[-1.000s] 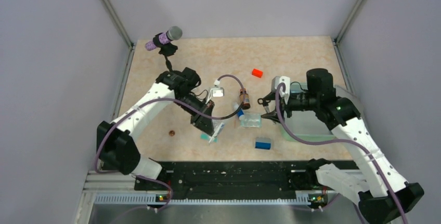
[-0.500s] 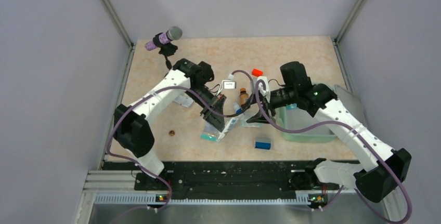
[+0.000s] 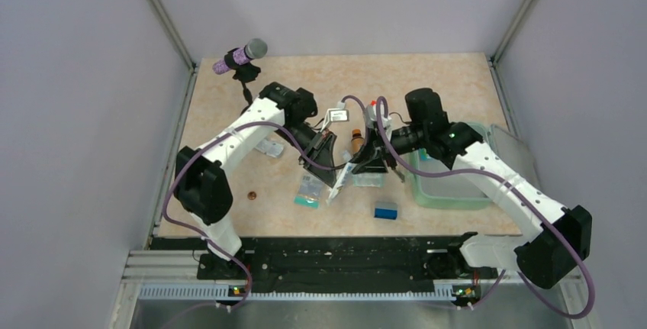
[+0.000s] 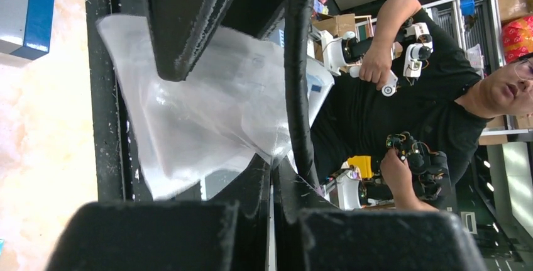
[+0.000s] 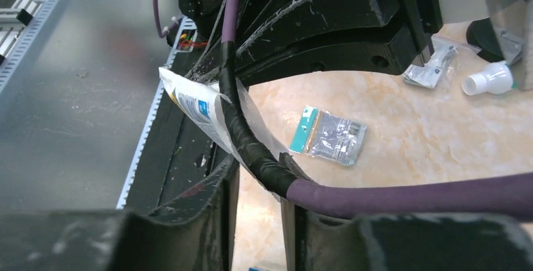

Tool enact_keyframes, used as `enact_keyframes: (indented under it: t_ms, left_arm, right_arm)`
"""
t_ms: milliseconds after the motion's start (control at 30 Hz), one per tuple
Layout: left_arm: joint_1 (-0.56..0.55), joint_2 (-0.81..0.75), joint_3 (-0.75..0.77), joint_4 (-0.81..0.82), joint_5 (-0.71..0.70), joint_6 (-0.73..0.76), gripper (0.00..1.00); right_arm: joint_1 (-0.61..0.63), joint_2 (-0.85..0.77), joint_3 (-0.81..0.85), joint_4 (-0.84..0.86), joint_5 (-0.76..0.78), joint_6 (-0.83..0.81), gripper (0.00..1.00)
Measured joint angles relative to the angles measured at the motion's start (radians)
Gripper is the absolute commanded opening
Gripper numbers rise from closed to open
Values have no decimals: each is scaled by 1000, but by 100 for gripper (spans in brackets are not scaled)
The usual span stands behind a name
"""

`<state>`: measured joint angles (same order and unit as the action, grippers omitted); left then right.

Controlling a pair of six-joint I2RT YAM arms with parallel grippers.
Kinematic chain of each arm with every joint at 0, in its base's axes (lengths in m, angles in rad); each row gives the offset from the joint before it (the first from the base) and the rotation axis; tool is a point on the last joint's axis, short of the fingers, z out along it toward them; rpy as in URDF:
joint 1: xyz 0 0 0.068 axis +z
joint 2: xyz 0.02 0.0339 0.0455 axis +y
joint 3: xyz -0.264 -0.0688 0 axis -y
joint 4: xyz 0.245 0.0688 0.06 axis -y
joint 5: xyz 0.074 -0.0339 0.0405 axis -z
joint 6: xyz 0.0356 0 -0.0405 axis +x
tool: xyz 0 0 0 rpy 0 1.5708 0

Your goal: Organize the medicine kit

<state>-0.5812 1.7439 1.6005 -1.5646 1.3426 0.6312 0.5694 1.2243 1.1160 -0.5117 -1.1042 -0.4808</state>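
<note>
- L fingers (image 4: pixel 251 180): closed on a clear pouch (image 4: pixel 207 114). The pouch is held off the table (image 3: pixel 427 85) at mid-table, tilted.
- R fingers (image 5: pixel 220 189): set either side of the same pouch's lower end, w/ a purple cable (image 5: pixel 402 195) crossing betw. them. A gap is seen; whether the pouch is gripped cannot be told.
- Medicine kit (image 3: pixel 450 195): mint-green, sited on the R side of the table, partly covered by the R arm. It is seen open, w/ the lid (image 3: pixel 507 146) raised at its far-R side.
- Blue block (image 3: pixel 385 210): on the table near the front edge, just L of the kit, not touching it.
- Orange-red block (image 3: pixel 373 103): beyond the arms, mostly hidden by cable.
- Brown bottle (image 3: pixel 356 144): betw. the two arms, beyond the pouch.
- Teal-edged packet (image 3: pixel 309 190): flat on the table, just L of the held pouch.
- Small clear packet (image 3: pixel 268 147): on the table beside the L arm.
- Microphone (image 3: pixel 240 58): at the far-L corner.
</note>
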Motion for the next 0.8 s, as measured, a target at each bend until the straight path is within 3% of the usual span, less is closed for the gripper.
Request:
enact_keyframes:
  t_ms: [100, 267, 433, 667, 800]
  left_arm:
    - [5, 0, 0, 0, 0, 2, 25]
    - [38, 0, 0, 12, -60, -28, 37]
    - [108, -53, -68, 203, -307, -254, 43]
    - [198, -220, -183, 430, -695, -445, 49]
    - [198, -332, -219, 485, -819, -455, 49]
  right_arm:
    - [0, -2, -24, 11, 0, 13, 0]
    - [0, -53, -60, -56, 43, -21, 0]
    - [-45, -166, -84, -166, 115, -63, 0]
    - [-288, -229, -84, -357, 198, -48, 0]
    - [-570, -194, -83, -408, 218, 28, 0]
